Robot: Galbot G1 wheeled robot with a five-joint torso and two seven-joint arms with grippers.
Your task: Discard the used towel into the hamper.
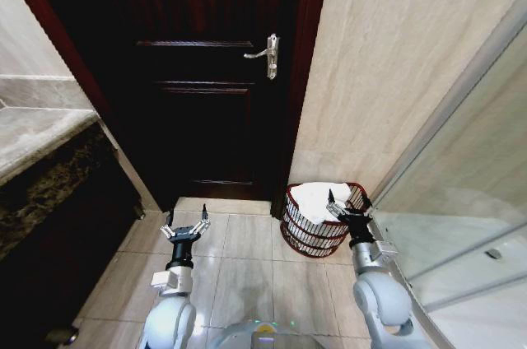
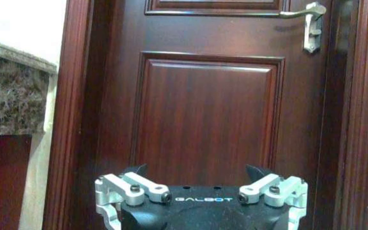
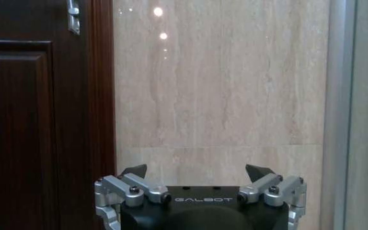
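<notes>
From the head, the rounded wire-mesh hamper stands on glossy tiles right of the panelled wooden door, a white towel heaped inside. The right gripper, fingers spread, hovers over its rim. The left gripper is spread before the door. In the left wrist view, its empty tips face that door. In the right wrist view, the spread tips face the veined stone wall beside the door.

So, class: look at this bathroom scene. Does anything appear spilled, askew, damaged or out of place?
Nothing stands out. The white towel lies inside the hamper, which stands upright against the wall beside the closed door. The left gripper and the right gripper are both open and empty.
</notes>
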